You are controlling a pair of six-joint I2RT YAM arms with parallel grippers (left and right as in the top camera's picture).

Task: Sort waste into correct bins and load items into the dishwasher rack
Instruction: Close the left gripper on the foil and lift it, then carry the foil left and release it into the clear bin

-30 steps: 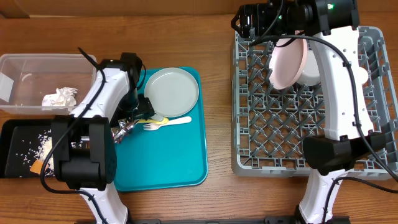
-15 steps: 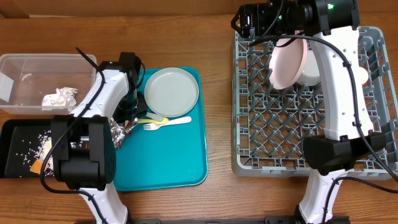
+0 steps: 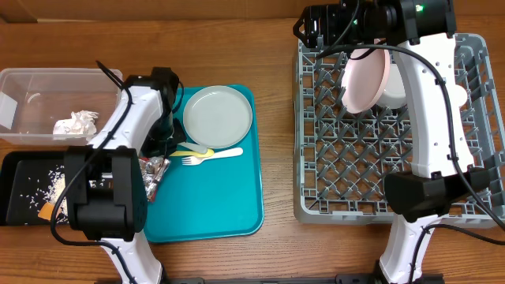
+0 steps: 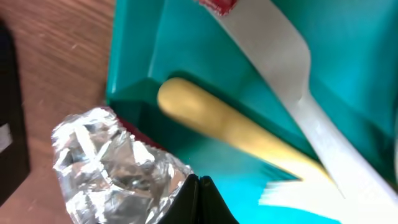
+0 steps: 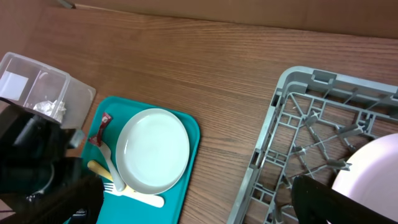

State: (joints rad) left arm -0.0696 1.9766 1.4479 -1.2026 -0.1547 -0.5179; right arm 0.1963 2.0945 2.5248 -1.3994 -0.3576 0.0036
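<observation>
Crumpled silver foil (image 3: 154,168) (image 4: 112,165) lies at the teal tray's (image 3: 213,197) left edge. My left gripper (image 3: 162,150) (image 4: 198,186) is shut, jaws pressed together, with the foil's edge pinched between them. Beside it lie the yellow spoon (image 4: 224,127), pale fork (image 3: 209,156), grey knife (image 4: 292,68) and a red wrapper (image 5: 101,127). The grey-green plate (image 3: 217,113) sits on the tray. My right gripper (image 3: 323,28) (image 5: 196,186) hangs open and empty over the dishwasher rack's (image 3: 355,158) far left corner, next to the upright pink plate (image 3: 364,79).
A white bowl (image 3: 394,87) stands in the rack behind the pink plate. The clear tub (image 3: 24,83) at far left holds a white napkin (image 3: 75,124). In front of it the black tray (image 3: 20,189) holds rice (image 3: 51,185) and an orange cube (image 3: 47,211).
My left gripper has closed from wide open to shut on the edge of the foil, which shifted slightly toward the tray's left edge. The right arm has not moved.
</observation>
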